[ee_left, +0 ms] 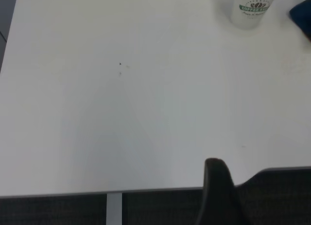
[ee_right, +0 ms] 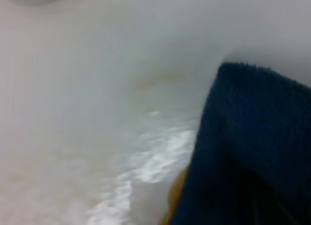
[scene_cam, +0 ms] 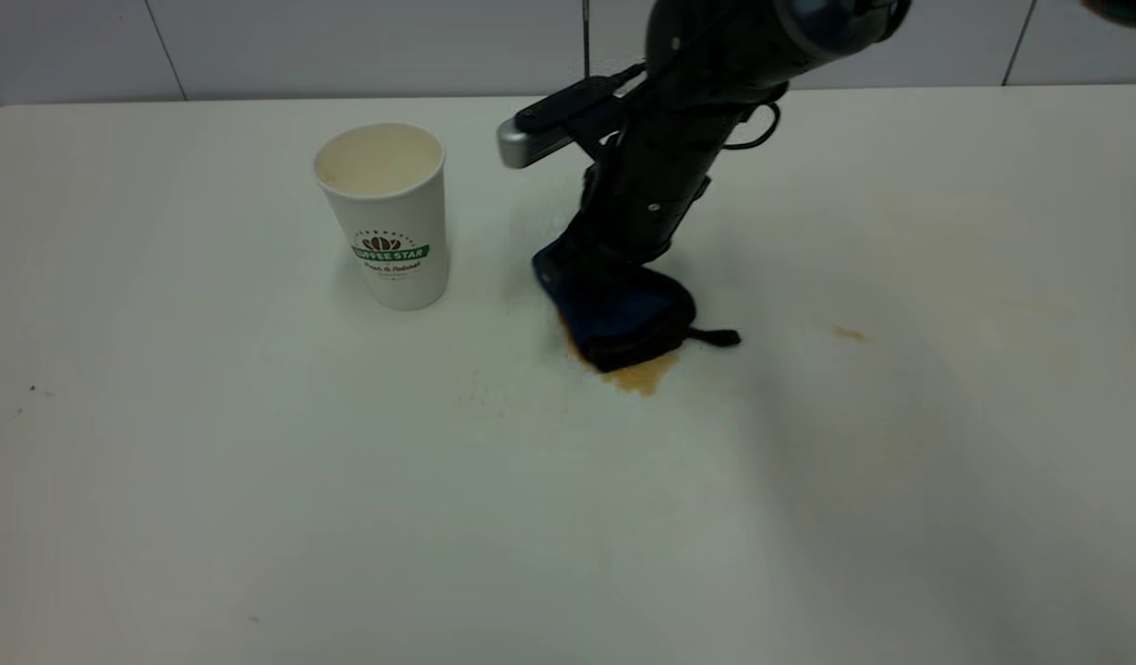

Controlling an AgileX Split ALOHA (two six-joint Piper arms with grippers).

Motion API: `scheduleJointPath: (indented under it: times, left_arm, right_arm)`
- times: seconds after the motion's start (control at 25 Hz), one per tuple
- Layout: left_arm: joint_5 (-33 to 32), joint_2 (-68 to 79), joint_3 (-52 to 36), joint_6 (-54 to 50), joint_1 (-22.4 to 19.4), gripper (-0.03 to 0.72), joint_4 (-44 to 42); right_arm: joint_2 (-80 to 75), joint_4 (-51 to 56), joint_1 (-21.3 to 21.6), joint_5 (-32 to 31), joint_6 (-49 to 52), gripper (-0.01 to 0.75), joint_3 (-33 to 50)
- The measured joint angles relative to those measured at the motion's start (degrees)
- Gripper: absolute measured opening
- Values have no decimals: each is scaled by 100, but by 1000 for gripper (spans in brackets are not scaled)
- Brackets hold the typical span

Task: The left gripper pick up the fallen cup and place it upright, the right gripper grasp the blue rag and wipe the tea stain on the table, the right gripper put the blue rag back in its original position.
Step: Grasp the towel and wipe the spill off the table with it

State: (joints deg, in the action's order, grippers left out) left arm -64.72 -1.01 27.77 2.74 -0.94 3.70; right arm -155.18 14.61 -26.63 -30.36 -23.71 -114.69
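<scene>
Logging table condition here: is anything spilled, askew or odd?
Yes. A light brown tea stain shows on the table under the blue rag, which the right gripper presses down on it. A small tan spot lies apart. The cup stands upright.

The white paper cup (scene_cam: pixel 384 214) (ee_left: pixel 252 8) carries a green banner reading "COFFEE STAR" — under a brown bean mark. The small script line beneath it — too fine to read.
</scene>
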Motion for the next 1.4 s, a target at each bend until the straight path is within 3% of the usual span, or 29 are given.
scheduleJointPath:
  times: [0.24, 0.4, 0.56, 0.76, 0.88, 1.08, 1.4]
  left_arm:
    - [0, 0, 0, 1, 0, 485, 0]
    - [0, 0, 0, 1, 0, 485, 0]
    - [0, 0, 0, 1, 0, 485, 0]
    - [0, 0, 0, 1, 0, 485, 0]
    - [0, 0, 0, 1, 0, 485, 0]
    - [0, 0, 0, -4, 0, 485, 0]
    - [0, 0, 0, -4, 0, 485, 0]
  right_arm:
    - [-19, 403, -332, -2239, 0, 84, -145]
    - [-46, 117, -13, -2694, 120, 84, -112]
    - [18, -1141, 624, -2484, 977, 84, -125]
    - [39, -2518, 1061, -1542, 2015, 84, -127]
    - [22, -2466, 941, -1012, 1982, 84, -122]
    - [-8, -1331, 359, -114, 1326, 84, -122]
    - [-58, -451, -427, -29, 913, 84, -112]
